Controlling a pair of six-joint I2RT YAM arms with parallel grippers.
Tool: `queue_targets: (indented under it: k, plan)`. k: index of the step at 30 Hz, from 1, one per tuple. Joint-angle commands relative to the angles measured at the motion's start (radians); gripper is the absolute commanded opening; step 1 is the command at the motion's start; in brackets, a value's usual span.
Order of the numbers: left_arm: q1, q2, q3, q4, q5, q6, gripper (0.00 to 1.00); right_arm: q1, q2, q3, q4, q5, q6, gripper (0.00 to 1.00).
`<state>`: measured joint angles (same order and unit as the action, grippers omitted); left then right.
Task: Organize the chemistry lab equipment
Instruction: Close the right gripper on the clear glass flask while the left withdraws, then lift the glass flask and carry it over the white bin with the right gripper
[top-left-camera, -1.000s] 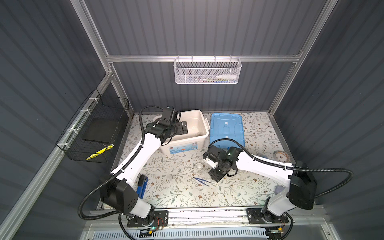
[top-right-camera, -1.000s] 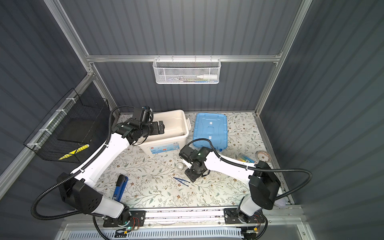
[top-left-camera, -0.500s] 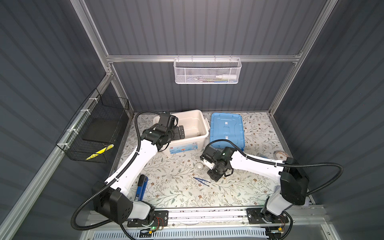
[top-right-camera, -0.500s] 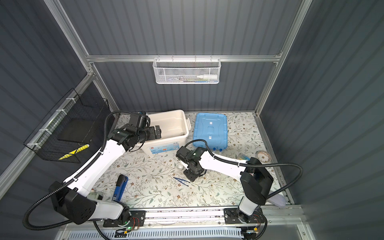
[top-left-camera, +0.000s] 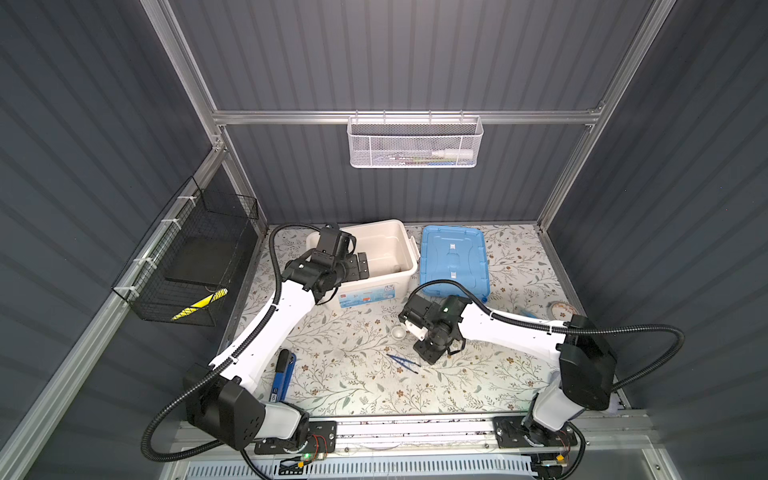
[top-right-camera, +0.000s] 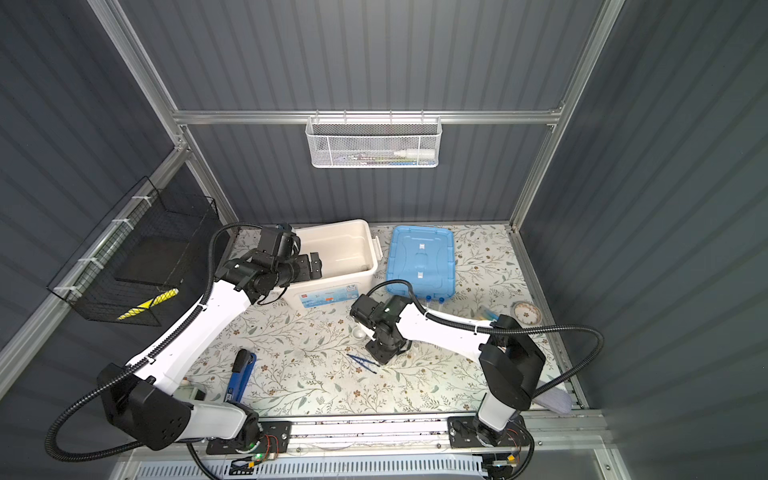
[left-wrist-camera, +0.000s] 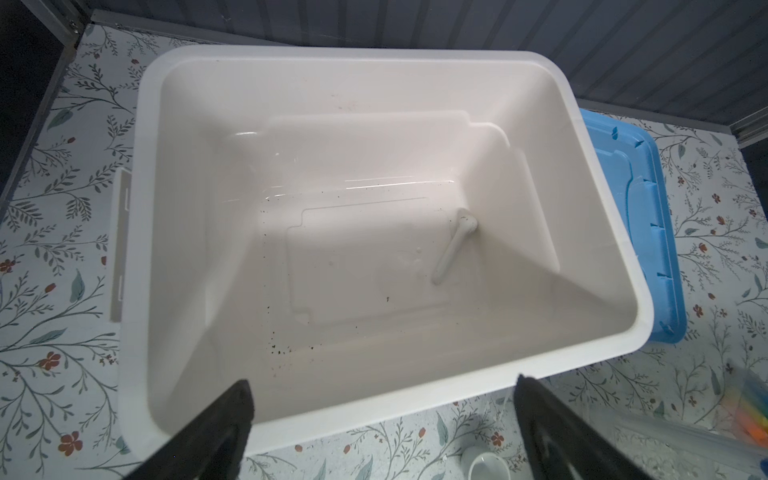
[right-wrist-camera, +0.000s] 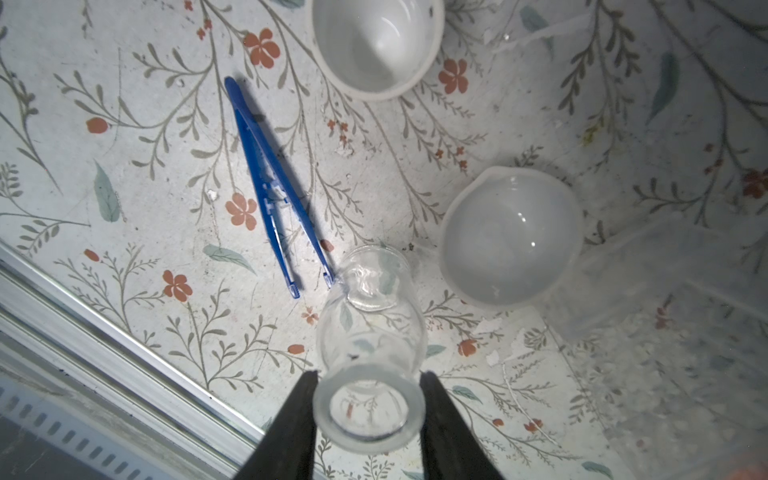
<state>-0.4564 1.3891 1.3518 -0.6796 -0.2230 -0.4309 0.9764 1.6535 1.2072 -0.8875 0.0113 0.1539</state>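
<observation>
My right gripper (right-wrist-camera: 369, 374) is shut on the neck of the small clear flask (right-wrist-camera: 370, 332), which tilts over the floral mat, both fingers against its rim. Beside it lie the blue tweezers (right-wrist-camera: 270, 187) and two small white dishes (right-wrist-camera: 376, 45) (right-wrist-camera: 511, 237). In both top views this gripper (top-left-camera: 432, 353) (top-right-camera: 384, 353) points down next to the tweezers (top-left-camera: 403, 362) and a dish (top-left-camera: 399, 332). My left gripper (left-wrist-camera: 382, 386) (top-left-camera: 359, 264) hangs open over the white bin's front rim (left-wrist-camera: 374, 399). The white rod (left-wrist-camera: 453, 249) lies inside the bin. Blue test tube caps (top-right-camera: 434, 298) peek out behind my right arm.
The blue lid (top-left-camera: 453, 257) lies right of the bin (top-left-camera: 409, 249). A blurry clear container (right-wrist-camera: 644, 291) sits by the dishes. A blue-black tool (top-left-camera: 284, 374) lies front left and a round patterned thing (top-left-camera: 561, 309) far right. Wire baskets hang on the back wall (top-left-camera: 415, 143) and the left wall (top-left-camera: 187, 257).
My right jaws have narrowed onto the flask's neck, and that arm has edged left. My left arm has shifted a little at the bin's near-left side, jaws still wide.
</observation>
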Motion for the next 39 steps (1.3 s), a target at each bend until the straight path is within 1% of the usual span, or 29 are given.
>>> queue_targets:
  k: [1, 5, 17, 26, 39]
  plan:
    - [0.002, -0.029, -0.008, -0.018, -0.018, -0.01, 1.0, 0.005, 0.014, 0.021, -0.024, 0.016, -0.003, 0.3]
    - [0.003, -0.03, -0.014, -0.025, -0.021, -0.012, 0.99, 0.006, 0.004, 0.038, -0.035, 0.023, -0.003, 0.27]
    - [0.002, -0.053, -0.031, -0.034, -0.023, -0.007, 1.0, 0.005, -0.029, 0.116, -0.074, 0.032, -0.004, 0.27]
    - [0.003, -0.076, -0.063, -0.035, -0.012, -0.021, 1.0, 0.004, -0.024, 0.172, -0.086, 0.036, -0.013, 0.27]
    - [0.001, -0.156, -0.139, -0.049, -0.016, -0.055, 1.0, -0.027, -0.001, 0.304, -0.099, 0.015, -0.02, 0.27]
